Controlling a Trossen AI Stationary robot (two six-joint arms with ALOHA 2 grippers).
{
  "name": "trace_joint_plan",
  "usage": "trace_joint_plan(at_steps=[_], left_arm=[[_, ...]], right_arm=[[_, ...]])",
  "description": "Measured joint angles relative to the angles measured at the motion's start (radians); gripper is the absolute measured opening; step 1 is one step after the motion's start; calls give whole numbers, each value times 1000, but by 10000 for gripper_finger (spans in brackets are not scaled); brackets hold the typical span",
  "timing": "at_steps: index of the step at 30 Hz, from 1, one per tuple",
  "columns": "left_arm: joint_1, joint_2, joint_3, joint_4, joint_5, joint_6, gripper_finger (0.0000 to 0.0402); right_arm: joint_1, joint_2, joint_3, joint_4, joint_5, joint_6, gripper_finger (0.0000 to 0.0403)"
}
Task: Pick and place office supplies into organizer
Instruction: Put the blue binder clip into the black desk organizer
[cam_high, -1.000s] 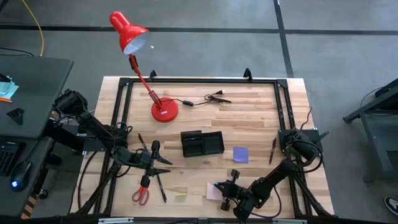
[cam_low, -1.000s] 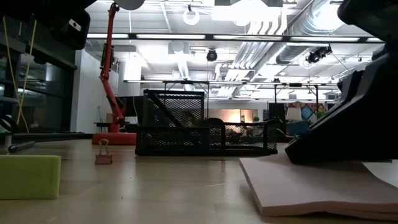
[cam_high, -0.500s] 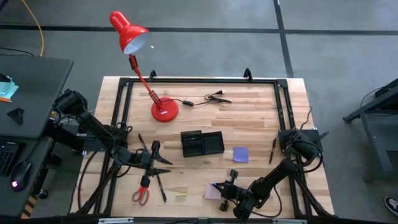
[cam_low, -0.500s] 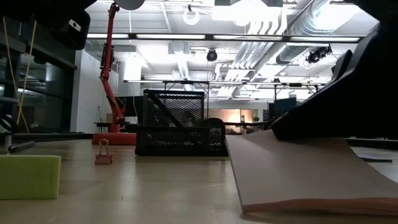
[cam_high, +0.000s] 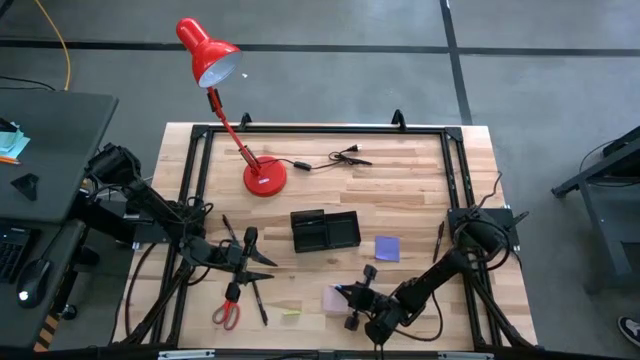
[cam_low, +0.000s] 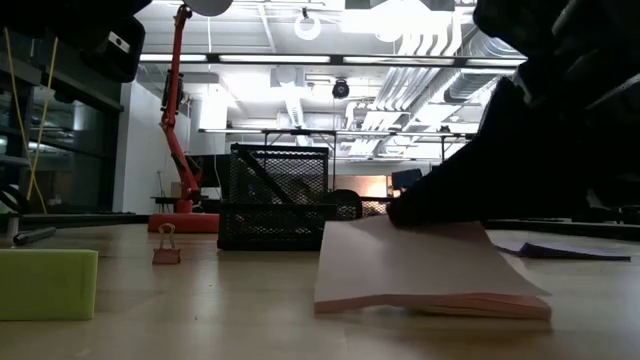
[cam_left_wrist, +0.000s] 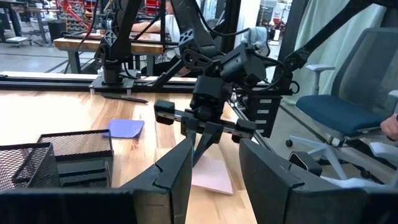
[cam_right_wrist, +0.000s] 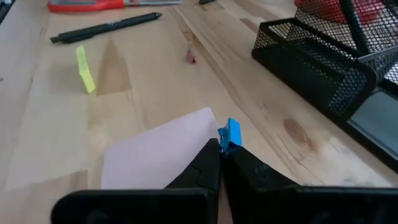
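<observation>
The pale pink sticky-note pad (cam_high: 331, 297) lies near the table's front edge, and my right gripper (cam_high: 345, 294) is shut on it. Behind it stands the black mesh organizer (cam_high: 325, 230), with the purple pad (cam_high: 387, 248) on the wood to its right. The red-handled scissors (cam_high: 228, 311) and a black pen (cam_high: 258, 298) lie front left. Another pen (cam_high: 437, 241) lies at the right. My left gripper (cam_high: 262, 265) hovers open above the scissors and pens, with nothing between its fingers. My right gripper pinches the pink pad's edge near a corner (cam_right_wrist: 208, 134) between its two fingers. Whether it has all the sheets or some, I cannot tell. The fingers slant down from the table's right. The held side is raised; the near edge (cam_low: 430, 300) rests on the table.
The red desk lamp's base (cam_high: 264, 178) and a black cable with plug (cam_high: 335, 158) lie at the back. A yellow strip (cam_high: 290, 313) and a small clip (cam_low: 165, 245) sit front centre. A black frame (cam_high: 320, 130) runs around the tabletop.
My right gripper, staying shut, has moved toward the table's left and slightly toward the far edge, taking the pink pad along. The pad's held side has tipped up off the wood while its near edge stays down.
</observation>
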Motion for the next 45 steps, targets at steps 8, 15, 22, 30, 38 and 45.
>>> trace_joint_plan(at_steps=[8, 15, 22, 30, 38, 45], left_arm=[[0, 0, 0, 0, 0, 0, 124], [0, 0, 0, -1, 0, 0, 124], [0, 0, 0, -4, 0, 0, 124], [0, 0, 0, -4, 0, 0, 124], [0, 0, 0, -7, 0, -2, 124], [0, 0, 0, -7, 0, -2, 124]], right_arm=[[0, -1, 0, 10, 2, -1, 6], [0, -2, -6, 13, 1, -2, 8], [0, -2, -6, 17, 7, -12, 21], [0, -2, -6, 19, -8, -10, 31], [0, -2, -6, 16, -7, -9, 5], [-23, -2, -6, 57, -24, -54, 15]])
